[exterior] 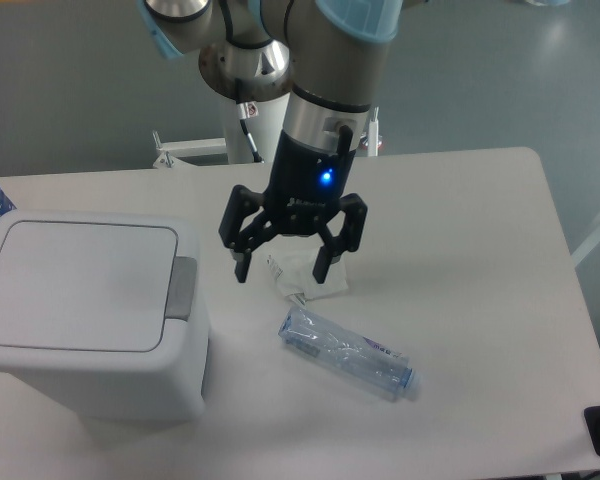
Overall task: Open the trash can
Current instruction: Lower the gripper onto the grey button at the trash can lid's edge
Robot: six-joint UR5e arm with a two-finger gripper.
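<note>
Camera view: the boxy white plastic bin (85, 320) with rounded corners sits at the table's (480, 250) left, flat lid down, grey button (182, 289) at its right edge. The black gripper (283, 266) (blue light on) hangs spread wide above crumpled tissue (305, 280), near a clear bottle (346, 353).

The plastic bottle (347, 354) carries a label, its print too small to read.

table (460, 230): white | on it: trash can (85, 315), plastic bottle (347, 352) lying flat, possibly crumpled paper (305, 278)
</note>
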